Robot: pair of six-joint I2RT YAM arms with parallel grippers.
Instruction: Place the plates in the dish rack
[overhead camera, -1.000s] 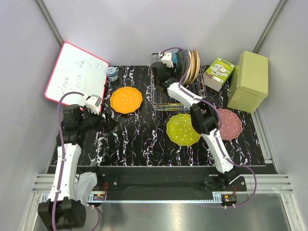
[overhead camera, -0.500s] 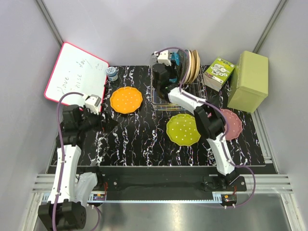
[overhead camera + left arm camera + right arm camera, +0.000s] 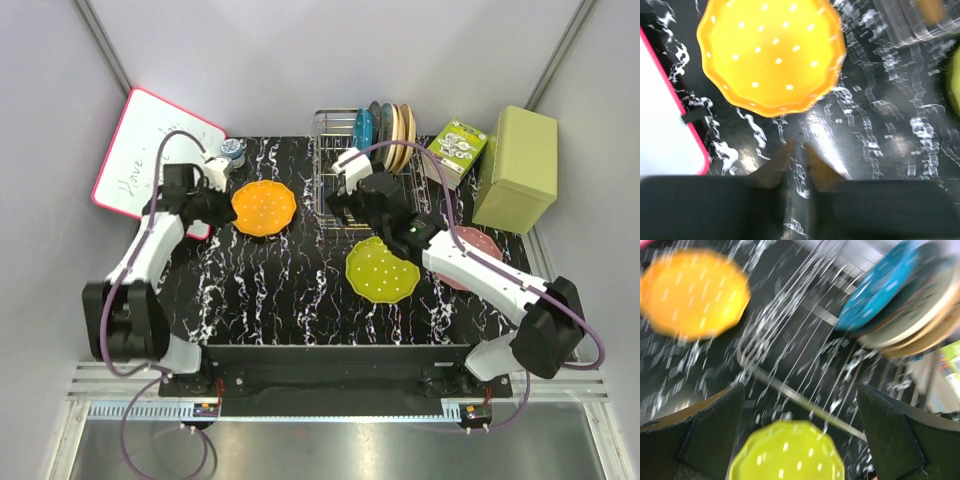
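Top view: the whiteboard point(image 3: 140, 140) carries handwriting, partly readable. Print on the green-and-white carton point(image 3: 455, 150) is unreadable. The blue plate point(image 3: 362, 128) stands on edge at the back of the dish rack point(image 3: 345, 180). The orange plate point(image 3: 263, 207), yellow-green plate point(image 3: 382, 269) and pink plate point(image 3: 470, 238) lie flat, face up, on the bench point(image 3: 280, 290).

Left wrist: the left fingers point(image 3: 782, 160) are pressed nearly together and empty, with the orange plate point(image 3: 771, 55) near.

Right wrist, blurred: the right fingers point(image 3: 715, 432) are spread wide and empty. The blue plate point(image 3: 877, 287) leans in the rack point(image 3: 790, 355).
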